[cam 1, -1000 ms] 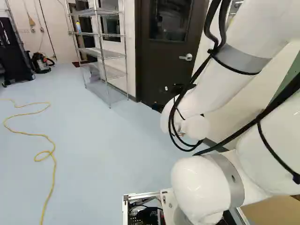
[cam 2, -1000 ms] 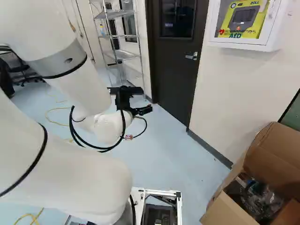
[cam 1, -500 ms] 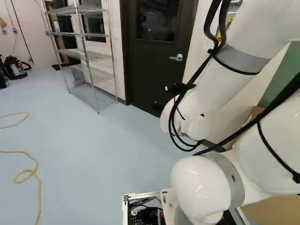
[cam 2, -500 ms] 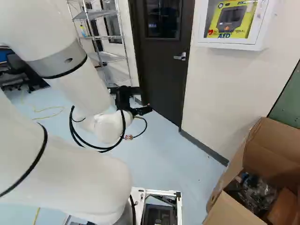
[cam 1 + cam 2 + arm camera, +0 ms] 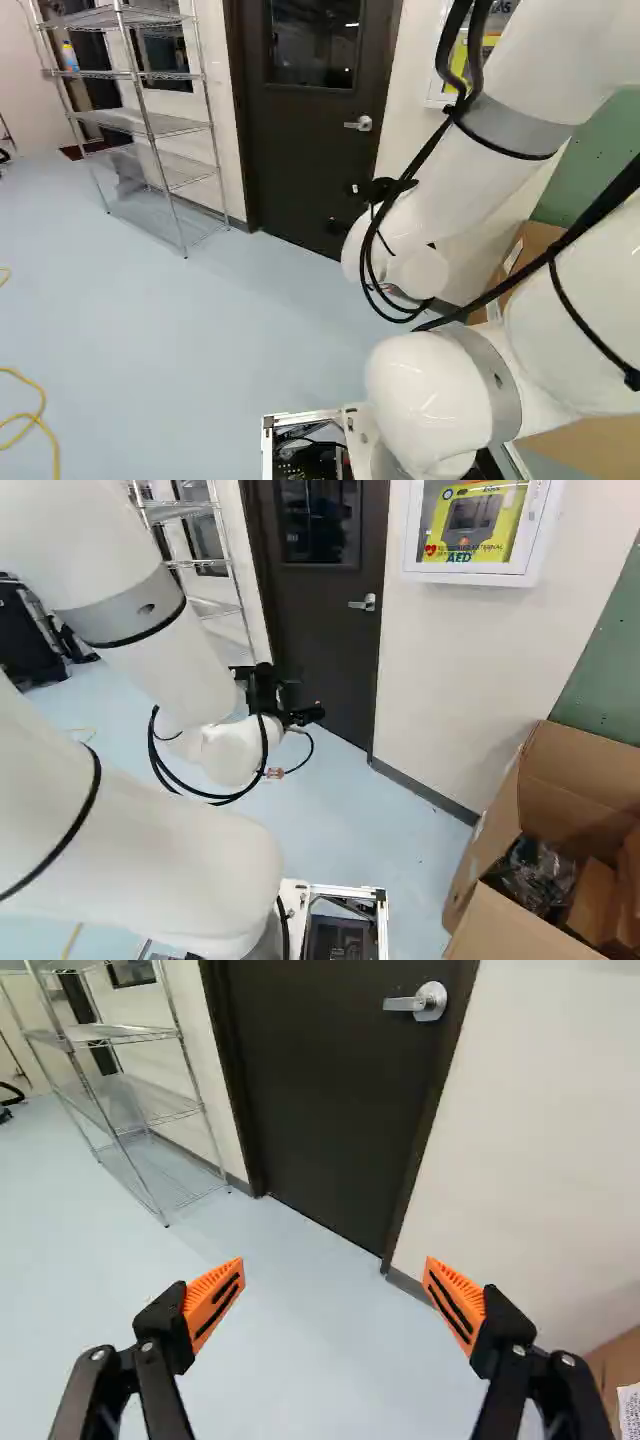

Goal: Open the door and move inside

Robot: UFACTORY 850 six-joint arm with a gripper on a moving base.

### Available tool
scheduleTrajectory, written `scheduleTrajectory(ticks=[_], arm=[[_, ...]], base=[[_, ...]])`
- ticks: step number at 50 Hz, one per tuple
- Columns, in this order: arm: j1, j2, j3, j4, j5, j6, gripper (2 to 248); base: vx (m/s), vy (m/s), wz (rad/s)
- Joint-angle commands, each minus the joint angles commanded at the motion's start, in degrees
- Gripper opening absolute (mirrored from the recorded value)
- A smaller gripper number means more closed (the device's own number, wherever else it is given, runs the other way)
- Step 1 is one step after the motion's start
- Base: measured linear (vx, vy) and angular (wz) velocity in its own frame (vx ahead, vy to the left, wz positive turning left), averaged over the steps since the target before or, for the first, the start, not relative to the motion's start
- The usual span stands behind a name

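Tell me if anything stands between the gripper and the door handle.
Nothing visible does. Past the gripper's open jaws, floor runs up to the door, its lever handle unobscured; the wire shelf stands to one side.

The room is bright. Little shiny streaks glow on the round white arm joint (image 5: 430, 390). The door window (image 5: 313, 45) looks dark. Soft shadow dims the wall (image 5: 490, 680) near the box (image 5: 585, 770).

The white wall cabinet (image 5: 490, 578) is marked "AED".
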Motion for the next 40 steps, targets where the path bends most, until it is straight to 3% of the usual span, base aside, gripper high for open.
scheduleTrajectory(ticks=[40], arm=[[0.0,0.0,0.0,0.0,0.0,0.0,247]], base=[[0.116,0.082,-0.264]])
